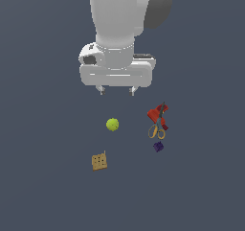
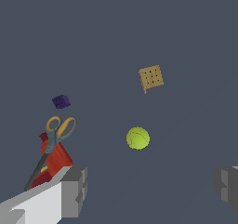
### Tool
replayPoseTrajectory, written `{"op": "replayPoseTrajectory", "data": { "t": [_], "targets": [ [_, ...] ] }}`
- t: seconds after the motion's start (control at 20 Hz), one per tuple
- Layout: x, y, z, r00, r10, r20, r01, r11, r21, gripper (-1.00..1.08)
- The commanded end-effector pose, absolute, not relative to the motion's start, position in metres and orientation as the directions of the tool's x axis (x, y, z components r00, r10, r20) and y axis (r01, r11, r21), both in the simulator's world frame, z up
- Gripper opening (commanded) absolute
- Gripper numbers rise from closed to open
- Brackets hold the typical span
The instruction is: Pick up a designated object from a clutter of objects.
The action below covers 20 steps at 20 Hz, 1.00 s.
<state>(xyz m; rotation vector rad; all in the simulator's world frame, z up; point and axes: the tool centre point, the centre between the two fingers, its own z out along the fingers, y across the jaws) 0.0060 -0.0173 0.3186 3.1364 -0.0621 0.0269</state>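
Tan-brown dotted square block [image 1: 99, 161] sits alone on dark tabletop [image 1: 43, 177], near yellow-green ball [image 1: 112, 124]. Pincer [image 1: 117, 90] hangs above, released, jaws wide, holding nothing.

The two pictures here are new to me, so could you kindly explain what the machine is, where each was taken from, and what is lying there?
It is a simulated robot arm ending in a gripper with two fingers, open and holding nothing. One picture looks on from outside; the other comes from a camera on the wrist, looking past the fingers. On the grey surface lie a tan dotted block, a yellow-green ball, yellow-handled scissors lying over a red piece, and a small dark purple block. The tan block is the one to pick.
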Motion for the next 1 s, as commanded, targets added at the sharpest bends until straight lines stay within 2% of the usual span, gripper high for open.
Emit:
{"op": "replayPoseTrajectory", "data": {
  "t": [0.0, 0.45, 0.95],
  "targets": [
    [0.006, -0.017, 0.319, 0.999, -0.040, 0.017, -0.040, -0.999, 0.004, 1.00],
    [0.002, 0.009, 0.323, 1.000, -0.025, 0.015, -0.025, -0.999, -0.025, 1.00],
    [0.007, 0.007, 0.318, 1.000, -0.020, 0.015, -0.020, -1.000, -0.023, 1.00]
  ]
}}
